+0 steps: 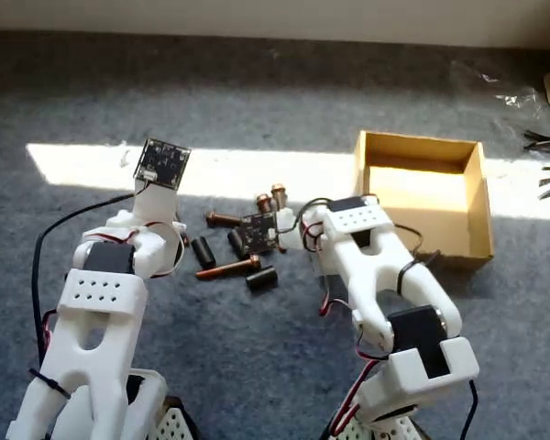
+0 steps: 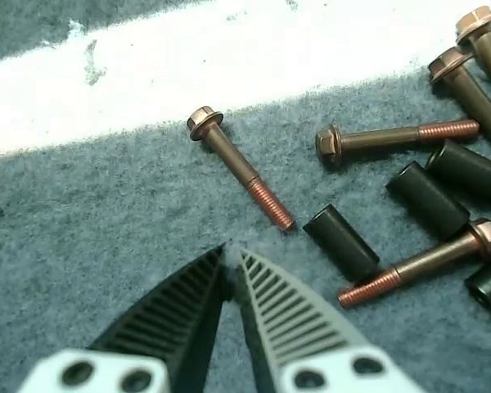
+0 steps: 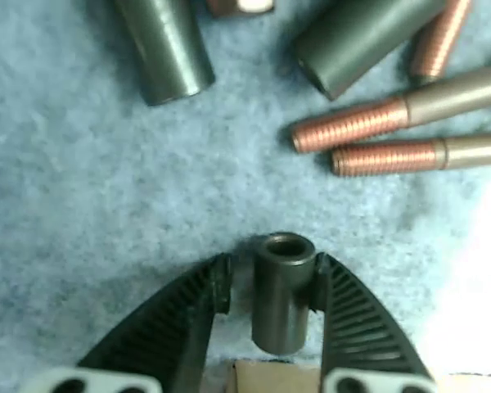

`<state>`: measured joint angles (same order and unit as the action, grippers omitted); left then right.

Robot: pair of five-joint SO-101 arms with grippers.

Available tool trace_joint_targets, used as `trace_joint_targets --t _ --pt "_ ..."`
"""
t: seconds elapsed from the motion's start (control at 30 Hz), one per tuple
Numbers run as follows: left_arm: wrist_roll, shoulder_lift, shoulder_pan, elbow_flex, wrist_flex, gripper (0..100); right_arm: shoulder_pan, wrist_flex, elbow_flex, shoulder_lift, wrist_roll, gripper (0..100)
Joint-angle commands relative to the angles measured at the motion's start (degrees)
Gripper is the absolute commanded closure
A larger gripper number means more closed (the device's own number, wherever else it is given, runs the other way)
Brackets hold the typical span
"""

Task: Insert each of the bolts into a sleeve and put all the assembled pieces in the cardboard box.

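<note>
My right gripper (image 3: 270, 274) is part open around a dark sleeve (image 3: 280, 307) standing upright between its fingers, on the grey carpet. Two more sleeves (image 3: 164, 45) and several copper bolts (image 3: 352, 124) lie beyond it. My left gripper (image 2: 231, 255) is shut with nothing in it, its tips a short way from a lone bolt (image 2: 241, 168). Further off lie more bolts (image 2: 393, 137) and several black sleeves (image 2: 341, 241). The high view shows the bolts (image 1: 227, 268) and sleeves (image 1: 261, 277) heaped between the two arms, and the cardboard box (image 1: 483, 206) open at the right.
A bright strip of sunlight (image 1: 82, 160) crosses the carpet behind the pile. Dark loose items (image 1: 545, 142) lie at the far right edge. The right arm's body (image 1: 385, 275) and its cables stand close to the box's front left corner.
</note>
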<state>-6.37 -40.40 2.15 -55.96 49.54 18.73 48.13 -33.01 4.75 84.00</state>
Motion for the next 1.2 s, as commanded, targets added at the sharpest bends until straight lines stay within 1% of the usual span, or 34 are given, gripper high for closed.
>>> trace_joint_targets --t 0.0,0.17,0.2,0.33,0.47,0.6,0.8,0.93,1.17 --pt "-0.2 -1.6 0.7 0.3 -1.0 100 -0.4 -0.4 0.3 0.3 0.3 86.3" --pt "-0.2 -1.6 0.7 0.3 -1.0 100 -0.4 -0.2 0.3 0.2 0.0 99.8" --pt "-0.2 -1.6 0.7 0.3 -1.0 100 -0.4 -0.2 0.3 0.2 -1.3 99.4" --pt "-0.2 -1.6 0.7 0.3 -1.0 100 -0.3 -0.2 0.4 0.0 -11.0 99.3" --pt "-0.2 -1.6 0.7 0.3 -1.0 100 1.4 -0.2 0.4 0.0 -14.3 99.3" --pt "-0.2 -1.6 0.7 0.3 -1.0 100 3.8 -0.1 0.4 -1.6 -22.9 99.4" --pt "-0.2 -1.6 0.7 0.3 -1.0 100 5.5 -0.1 0.4 -4.2 -32.9 99.4" --pt "-0.2 -1.6 0.7 0.3 -1.0 100 5.5 0.0 0.4 -8.0 -36.8 99.4" --pt "0.0 -1.6 0.7 0.3 -1.0 100 5.4 3.4 0.4 -17.4 -43.1 99.4"
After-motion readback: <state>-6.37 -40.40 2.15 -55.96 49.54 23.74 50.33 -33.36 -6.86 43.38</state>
